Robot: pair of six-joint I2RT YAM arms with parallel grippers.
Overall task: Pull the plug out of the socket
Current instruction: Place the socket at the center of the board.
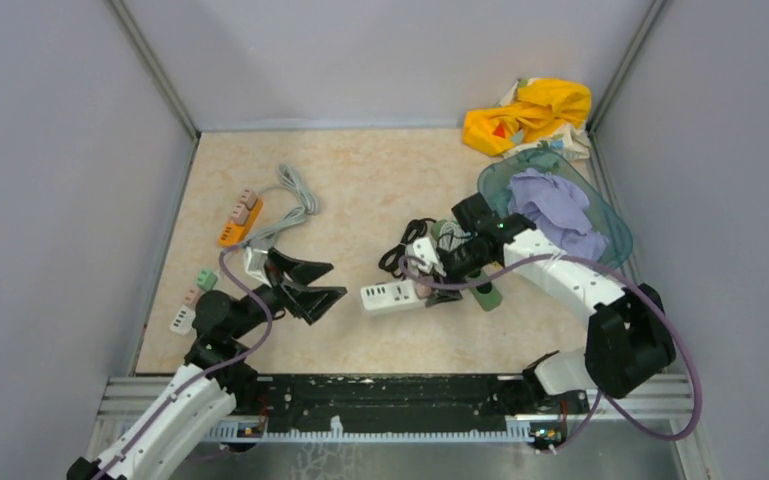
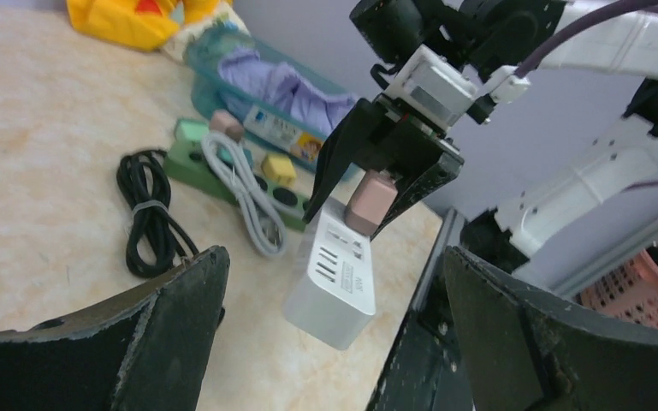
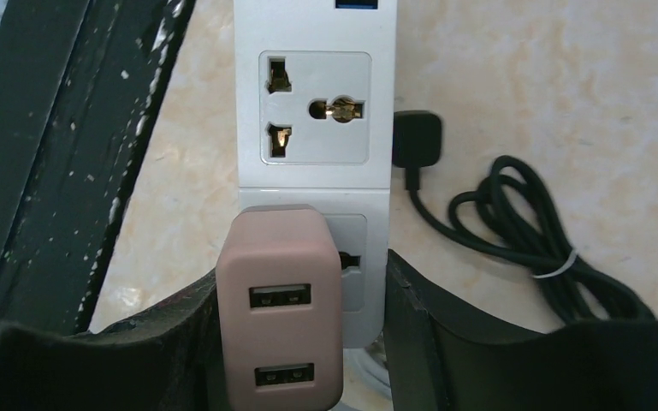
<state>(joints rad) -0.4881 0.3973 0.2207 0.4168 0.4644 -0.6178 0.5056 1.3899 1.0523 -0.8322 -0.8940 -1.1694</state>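
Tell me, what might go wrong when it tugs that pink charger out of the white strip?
1. Nothing pins the white power strip down. The left gripper hangs open off to one side, so the strip may rise with the pink plug instead of letting it go.
2. The right gripper works close to the black cable lying beside the strip. If the strip shifts, the cable could be dragged along.
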